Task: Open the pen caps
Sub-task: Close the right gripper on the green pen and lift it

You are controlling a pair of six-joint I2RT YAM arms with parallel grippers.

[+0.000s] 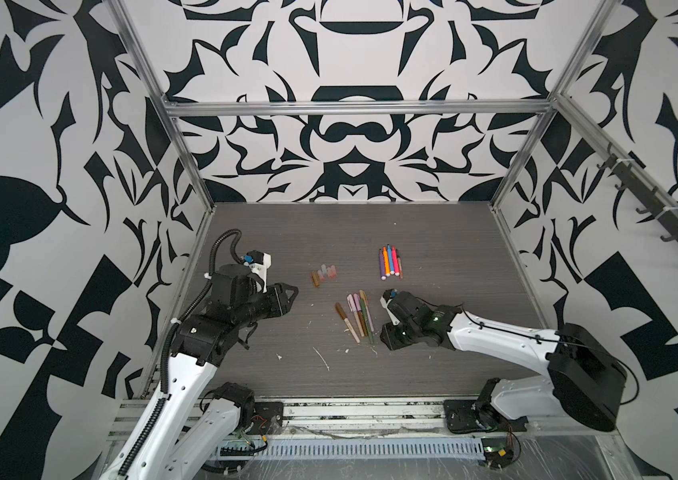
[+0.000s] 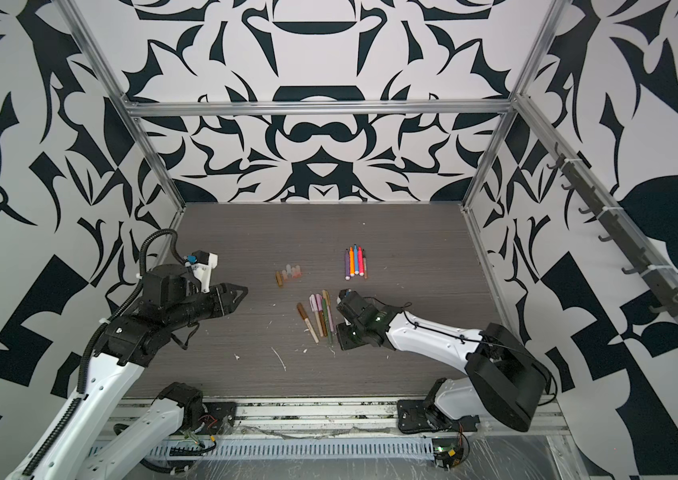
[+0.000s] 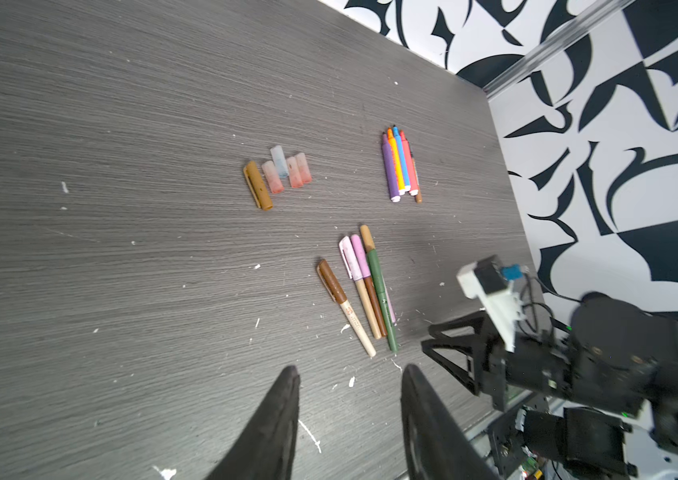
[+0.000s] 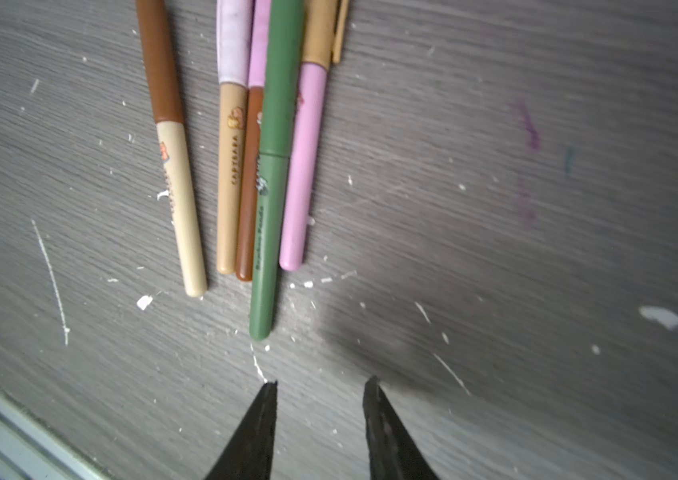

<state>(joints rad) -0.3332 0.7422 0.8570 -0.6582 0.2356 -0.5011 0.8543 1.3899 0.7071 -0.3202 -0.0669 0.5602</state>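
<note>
The tan pen (image 4: 227, 178) reads "CAPYBARA" along its barrel

The left claw (image 3: 352, 370) hovers above the desk (image 3: 121, 166), arm stretched forward, jaws parted. The right claw (image 4: 322, 382) hangs low over the desk, wrist bent downward, jaws parted.

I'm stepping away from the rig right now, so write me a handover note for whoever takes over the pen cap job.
Left gripper: open, empty, off to the left of the pens.
Right gripper: open, empty, just short of the capped pens' ends.
Done: five uncapped pens lie together at the back; five loose caps lie side by side to their left in both top views.
Left: the five capped pens mid-table.
</note>
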